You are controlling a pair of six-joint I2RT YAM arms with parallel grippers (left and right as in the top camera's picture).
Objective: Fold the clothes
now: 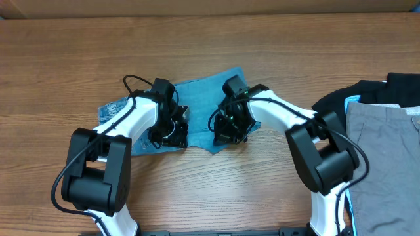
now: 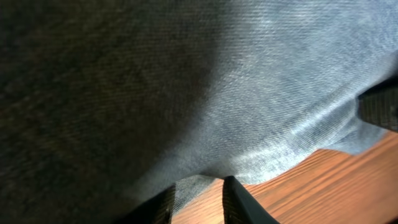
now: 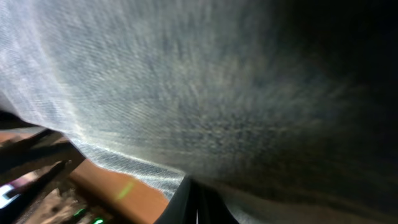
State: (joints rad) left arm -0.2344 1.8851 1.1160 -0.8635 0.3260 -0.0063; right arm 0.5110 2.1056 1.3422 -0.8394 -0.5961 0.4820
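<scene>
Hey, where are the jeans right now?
Overhead, the jeans lie centred on the table under the left gripper and right gripper, left of the grey trousers.

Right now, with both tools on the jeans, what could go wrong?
The left tool seems to pinch only the edge of the jeans, so the denim may slip out. The right tool works close beside it; they could collide or drag the fold askew.
</scene>
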